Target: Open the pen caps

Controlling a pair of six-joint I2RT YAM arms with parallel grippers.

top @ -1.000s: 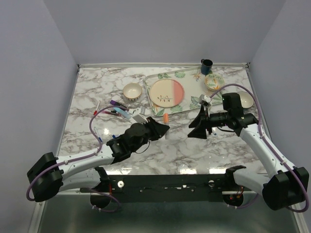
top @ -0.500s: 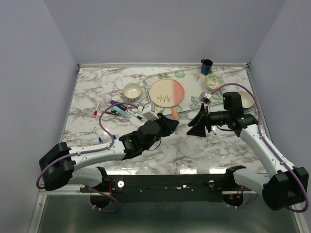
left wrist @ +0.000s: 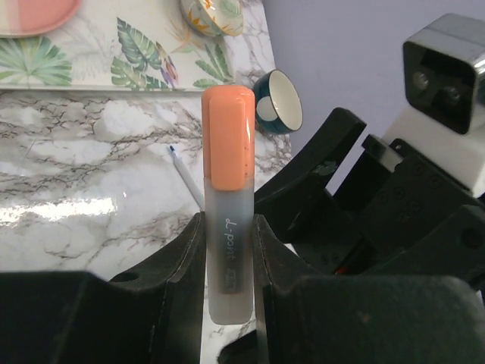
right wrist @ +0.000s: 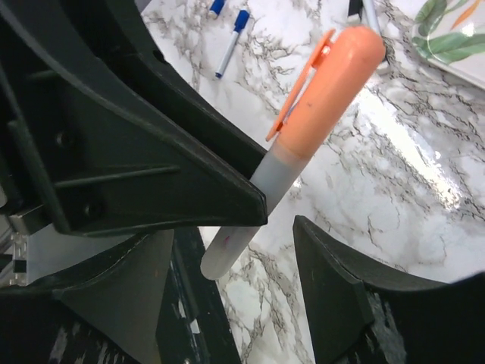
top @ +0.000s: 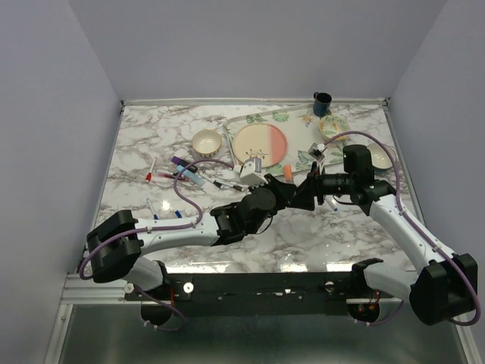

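The only legible writing is on the thick marker pen with a frosted white barrel (left wrist: 227,262). Dark slanted script runs lengthwise just below its peach-orange plastic cap (left wrist: 227,136), reading roughly "J-point". A small dark printed block under that script is too small to read.

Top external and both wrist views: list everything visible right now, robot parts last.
pen: one, frosted white barrel, held in left gripper
orange cap: one, on that pen
loose pens: at least five, white with red, purple, blue ends, table left of tray
tray: one, leaf print, far centre
plate: one, pink and cream, on tray
cream bowl: one, left of tray
patterned bowl: one, yellowish, by tray's far right corner
mug: one, dark blue, far right
pale dish: one, behind right arm
left gripper: black, shut on pen
right gripper: black, open beside pen
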